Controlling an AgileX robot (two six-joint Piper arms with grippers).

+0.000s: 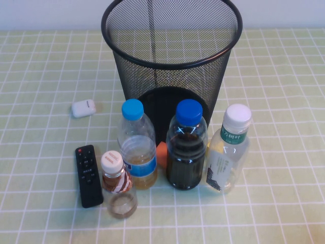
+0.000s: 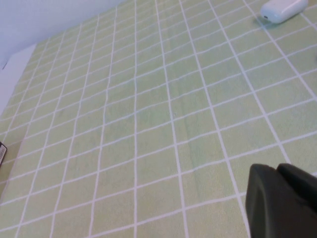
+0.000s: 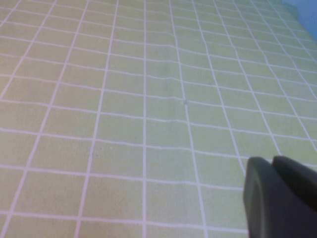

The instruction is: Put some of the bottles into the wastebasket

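Note:
In the high view, a short white-capped bottle with a red-brown label (image 1: 118, 185) stands at the front left. A taller white-capped bottle with a green-and-white label (image 1: 228, 150) stands at the right of the row. Behind them rises the black wire-mesh wastebasket (image 1: 171, 56). Neither arm shows in the high view. My left gripper (image 2: 278, 171) is shut over bare tablecloth with nothing in it. Above plain cloth, my right gripper (image 3: 274, 163) is shut too, holding nothing.
Two blue-capped bottles stand in the row: one with a blue label (image 1: 136, 146) and one of dark liquid (image 1: 186, 146). An orange thing (image 1: 161, 154) shows between them. A black remote (image 1: 89, 175) lies at the left, a white earbud case (image 1: 83, 108) (image 2: 282, 10) farther back.

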